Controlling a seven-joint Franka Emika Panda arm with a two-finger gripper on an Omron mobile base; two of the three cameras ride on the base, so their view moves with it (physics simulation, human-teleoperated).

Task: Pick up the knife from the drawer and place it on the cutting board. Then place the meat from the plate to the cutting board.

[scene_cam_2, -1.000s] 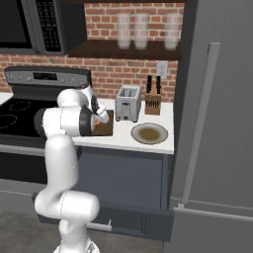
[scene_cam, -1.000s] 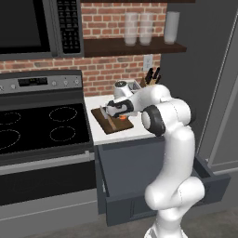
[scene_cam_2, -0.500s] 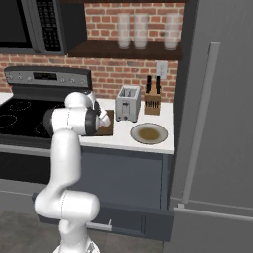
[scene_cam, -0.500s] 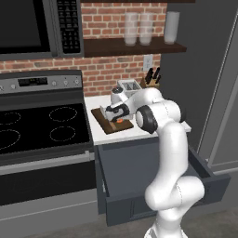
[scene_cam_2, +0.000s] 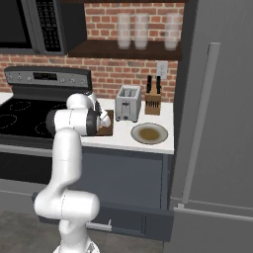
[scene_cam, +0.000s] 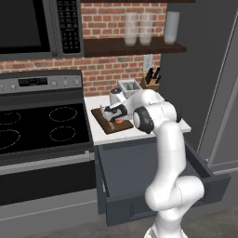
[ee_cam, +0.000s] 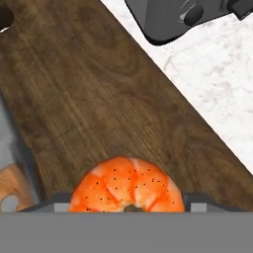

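Observation:
The orange-brown meat (ee_cam: 127, 184) sits between my gripper's (ee_cam: 126, 203) two fingertips, which press against its sides, low over the dark brown cutting board (ee_cam: 99, 99). The knife (ee_cam: 11, 163) lies on the board at the left edge of the hand view, grey blade and light wooden handle showing. In the left base view the gripper (scene_cam: 117, 119) hangs over the board (scene_cam: 104, 124) with the meat (scene_cam: 119, 122) at its tips. The pale plate (scene_cam_2: 149, 133) lies on the counter right of the board. The slate-grey drawer (scene_cam: 153, 195) stands pulled out below the counter.
A silver toaster (scene_cam_2: 127, 103) stands just behind the board, its base (ee_cam: 173, 20) showing in the hand view. A knife block (scene_cam_2: 152, 99) is beside it. The stove (scene_cam: 37, 125) lies to the left, a tall grey fridge (scene_cam_2: 217, 123) to the right.
The hand has come down a little over the cutting board with the meat in it, and the elbow has swung slightly left. The jaws have kept their width.

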